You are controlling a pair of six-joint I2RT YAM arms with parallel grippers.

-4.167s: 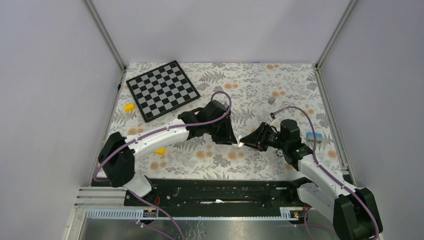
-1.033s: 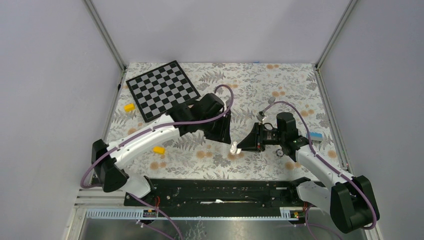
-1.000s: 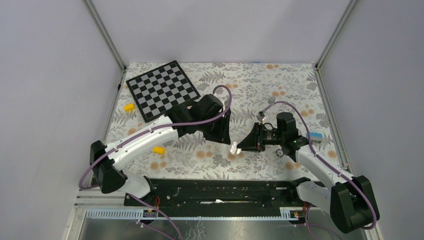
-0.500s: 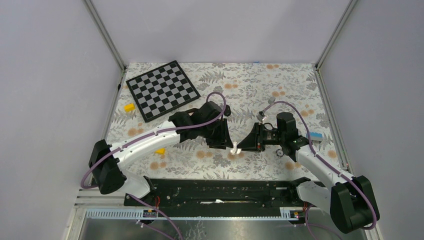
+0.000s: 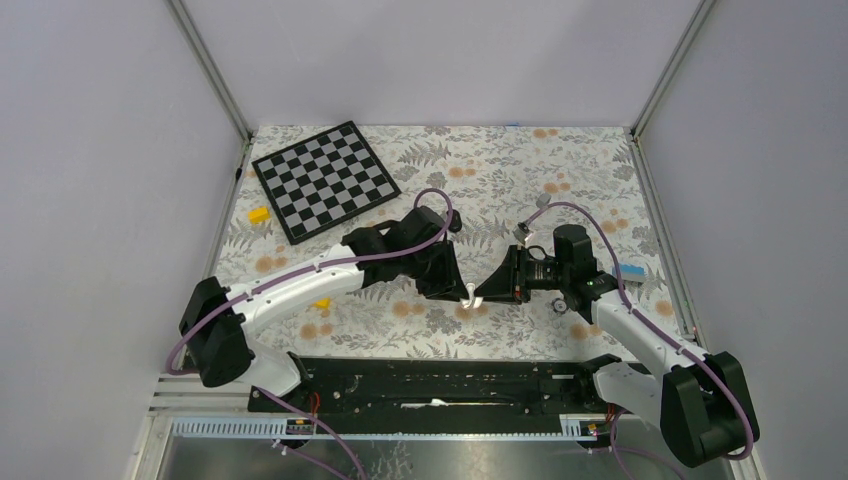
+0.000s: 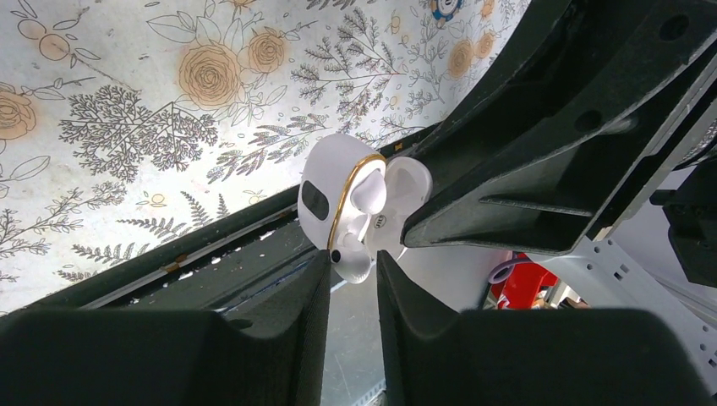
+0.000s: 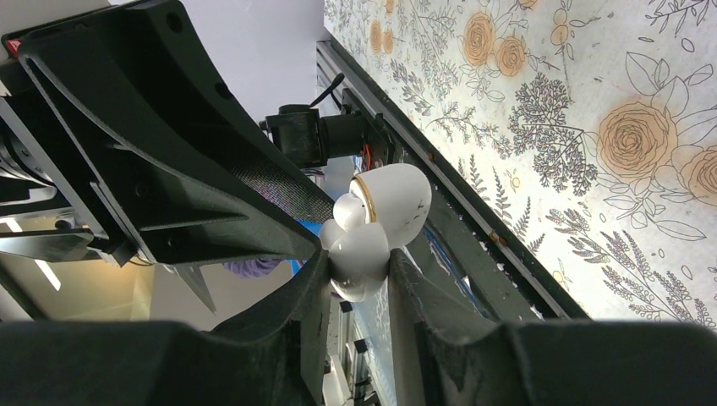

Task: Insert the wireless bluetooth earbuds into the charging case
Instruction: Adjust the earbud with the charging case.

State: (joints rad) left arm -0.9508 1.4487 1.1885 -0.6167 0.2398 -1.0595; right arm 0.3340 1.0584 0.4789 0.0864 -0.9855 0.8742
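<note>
Your right claw [image 7: 358,262] is clamped on one half of the open white charging case [image 7: 396,201], held off the table w/ the gold-rimmed half sticking out past its tips. Your left claw [image 6: 351,264] pinches a white earbud [image 6: 356,241] btwn its tips. The bud's head sits at the case's near edge, directly ahead.

a checkerboard [image 5: 326,180] lies on the floral table [image 5: 500,160], a yellow block [image 5: 259,214] just beside it.
</note>
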